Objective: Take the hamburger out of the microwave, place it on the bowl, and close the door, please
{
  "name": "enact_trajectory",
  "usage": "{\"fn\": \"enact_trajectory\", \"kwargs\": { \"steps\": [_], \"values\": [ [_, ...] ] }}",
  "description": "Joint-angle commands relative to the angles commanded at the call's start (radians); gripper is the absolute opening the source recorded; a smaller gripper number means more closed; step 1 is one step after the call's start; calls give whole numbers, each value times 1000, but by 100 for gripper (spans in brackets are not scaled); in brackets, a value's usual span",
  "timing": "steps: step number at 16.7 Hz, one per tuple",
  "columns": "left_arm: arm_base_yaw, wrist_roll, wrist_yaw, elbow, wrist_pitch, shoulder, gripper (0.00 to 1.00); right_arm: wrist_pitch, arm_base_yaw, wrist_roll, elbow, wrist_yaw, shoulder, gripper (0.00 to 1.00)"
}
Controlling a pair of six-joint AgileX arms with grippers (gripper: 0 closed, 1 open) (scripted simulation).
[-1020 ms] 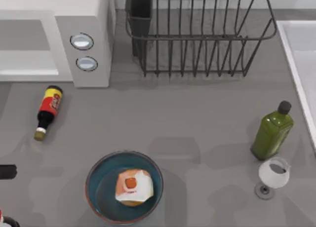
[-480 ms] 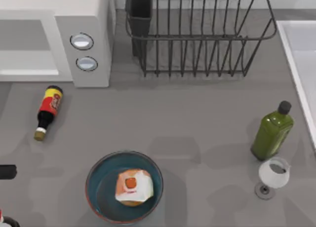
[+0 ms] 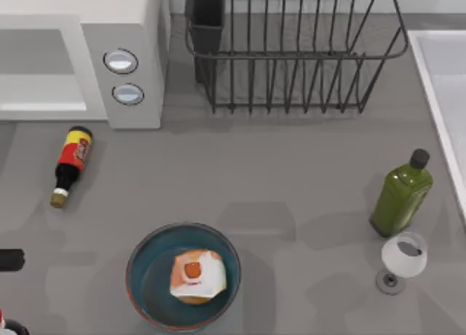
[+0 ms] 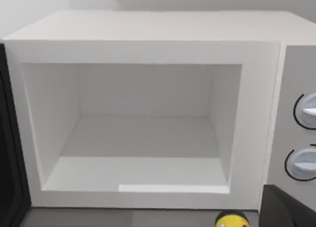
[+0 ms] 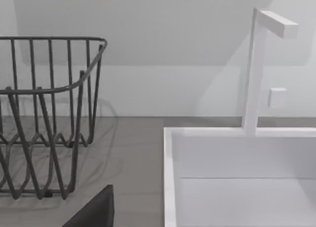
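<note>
Top view: the hamburger (image 3: 196, 275) lies inside the bowl (image 3: 137, 266) near the front of the grey surface (image 3: 291, 175). The microwave (image 3: 138, 29) stands at the back left; the left wrist view shows its cavity (image 4: 138, 138) open and bare, the door (image 4: 9, 153) swung aside. Whether either hand is spread or pressed together cannot be told.
</note>
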Motion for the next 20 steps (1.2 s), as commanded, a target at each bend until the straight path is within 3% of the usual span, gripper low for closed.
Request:
{"fn": "enact_trajectory", "kwargs": {
  "steps": [5,10,13,20],
  "values": [
    [-37,0,-38,-1,16,20,0,0,0,0,0,0,0,100],
    [-260,0,-262,5,83,93,0,0,0,0,0,0,0,100],
    [-356,0,-357,6,123,134,0,0,0,0,0,0,0,100],
    [-387,-1,-388,5,113,123,0,0,0,0,0,0,0,100]
  ]
}}
